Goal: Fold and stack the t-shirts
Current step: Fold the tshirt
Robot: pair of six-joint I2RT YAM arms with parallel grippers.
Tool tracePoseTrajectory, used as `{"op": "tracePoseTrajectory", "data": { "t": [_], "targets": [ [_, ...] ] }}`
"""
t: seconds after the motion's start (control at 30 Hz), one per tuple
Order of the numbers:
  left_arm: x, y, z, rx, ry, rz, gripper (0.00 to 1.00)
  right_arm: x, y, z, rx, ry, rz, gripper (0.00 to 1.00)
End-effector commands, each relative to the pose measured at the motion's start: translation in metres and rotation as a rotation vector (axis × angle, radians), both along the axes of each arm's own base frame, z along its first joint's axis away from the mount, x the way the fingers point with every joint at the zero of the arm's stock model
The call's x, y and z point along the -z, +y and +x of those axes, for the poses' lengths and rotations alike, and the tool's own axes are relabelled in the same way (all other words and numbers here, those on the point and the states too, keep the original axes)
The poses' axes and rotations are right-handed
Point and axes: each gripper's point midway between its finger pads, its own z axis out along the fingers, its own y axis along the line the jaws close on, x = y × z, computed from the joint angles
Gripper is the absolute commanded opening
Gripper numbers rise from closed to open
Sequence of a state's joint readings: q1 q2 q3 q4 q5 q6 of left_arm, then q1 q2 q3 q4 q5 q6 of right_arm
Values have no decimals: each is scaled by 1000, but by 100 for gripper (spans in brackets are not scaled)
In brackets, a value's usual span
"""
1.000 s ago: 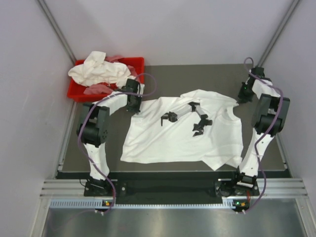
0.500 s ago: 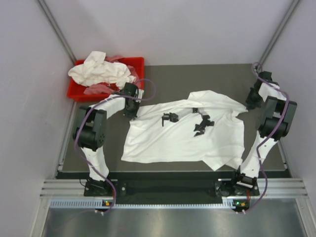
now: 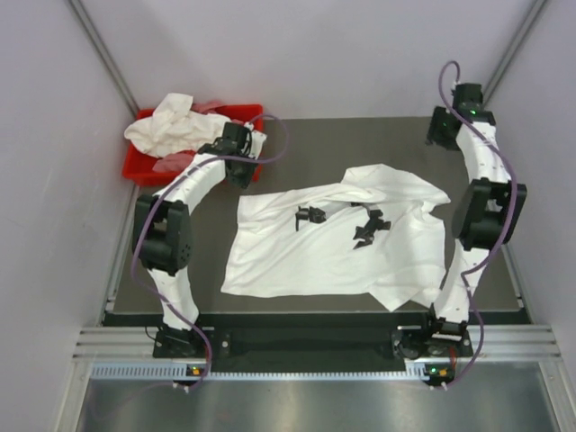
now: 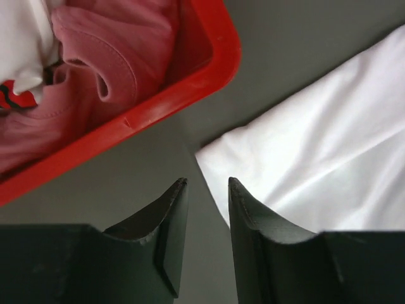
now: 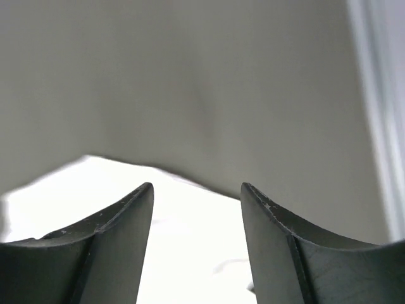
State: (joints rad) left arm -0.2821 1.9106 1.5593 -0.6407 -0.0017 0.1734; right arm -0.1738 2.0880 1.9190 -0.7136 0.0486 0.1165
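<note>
Left gripper [image 4: 207, 183]: fingers stand only a narrow gap apart, with nothing between them and touching nothing. It hangs over bare table [image 4: 297, 38], between the red bin [image 4: 158, 104] and the far left corner of the spread t-shirt [image 4: 316, 158]. That corner lies just beside one finger.

Right gripper [image 5: 196, 187]: jaws well apart and empty. Under them you get only a blurred white cloth edge and grey table. From above it sits at the far right corner of the table, well apart from the shirt.

Layout: one t-shirt lies mid-table, mostly flat, black print [image 3: 310, 215] facing up. Its far edge is rucked and the right side is creased. Judgement: it is laid out flat so the folds get straight edges, but it is not yet smooth enough.

The heap of white shirts [image 3: 180, 126] sits crumpled in the bin with a pink cloth [image 4: 107, 44]. Probably kept there so you work one garment at a time.

Status: no fold made and no stack begun.

Note to you: the left fingers look too close together to take the corner. Widen them before descending, and watch the bin wall close by.
</note>
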Motion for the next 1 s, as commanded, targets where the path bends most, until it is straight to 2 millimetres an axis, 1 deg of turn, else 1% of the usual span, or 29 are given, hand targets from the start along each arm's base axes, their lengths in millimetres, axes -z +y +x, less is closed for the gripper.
{"op": "tracePoseTrajectory", "data": {
  "t": [0.0, 0.03, 0.07, 0.1, 0.13, 0.17, 0.2, 0.23, 0.27, 0.3, 0.37, 0.4, 0.43, 0.47, 0.5, 0.57, 0.63, 0.7, 0.8, 0.97],
  "targets": [
    [4, 8, 16, 39, -47, 101, 36, -37, 72, 30, -76, -100, 65, 58],
    [14, 7, 17, 67, -32, 124, 35, -35, 82, 34, -75, -107, 101, 57],
    [16, 4, 18, 85, -33, 129, 36, -32, 97, 37, -43, -112, 178, 57],
    [21, 3, 20, 97, -28, 134, 37, -24, 112, 42, -59, -113, 256, 57],
    [22, 2, 22, 109, -33, 143, 38, -19, 120, 44, -54, -110, 307, 56],
    [24, 2, 25, 109, -34, 149, 40, -20, 137, 49, -42, -123, 405, 56],
    [23, 4, 29, 102, -43, 161, 41, -6, 146, 49, -40, -98, 446, 56],
    [29, 7, 31, 105, -37, 186, 42, -2, 152, 50, -30, -88, 481, 56],
    [31, 9, 33, 105, -41, 199, 45, 3, 174, 48, -66, -69, 491, 56],
    [34, 10, 35, 107, -44, 213, 46, 13, 180, 47, -70, -40, 493, 56],
    [38, 12, 38, 110, -46, 228, 47, 26, 187, 44, -66, -3, 500, 56],
    [40, 11, 38, 113, -41, 225, 47, 38, 189, 39, -62, 27, 505, 56],
    [46, 7, 37, 130, -27, 207, 47, 43, 190, 37, -57, 40, 514, 56],
    [50, 5, 34, 141, -12, 198, 47, 47, 193, 34, -61, 49, 516, 55],
    [56, 2, 31, 153, 6, 185, 47, 57, 193, 29, -55, 76, 514, 56],
    [65, -3, 24, 181, 40, 152, 47, 67, 195, 23, -51, 97, 519, 56],
    [76, -5, 18, 200, 75, 145, 47, 74, 196, 23, -47, 108, 533, 56],
    [83, -4, 20, 197, 75, 154, 47, 82, 203, 26, -59, 121, 559, 55],
    [88, -5, 25, 200, 73, 157, 47, 88, 207, 33, -48, 119, 575, 53],
    [97, -3, 23, 211, 97, 159, 46, 98, 208, 39, -12, 119, 592, 52]
  ]
}}
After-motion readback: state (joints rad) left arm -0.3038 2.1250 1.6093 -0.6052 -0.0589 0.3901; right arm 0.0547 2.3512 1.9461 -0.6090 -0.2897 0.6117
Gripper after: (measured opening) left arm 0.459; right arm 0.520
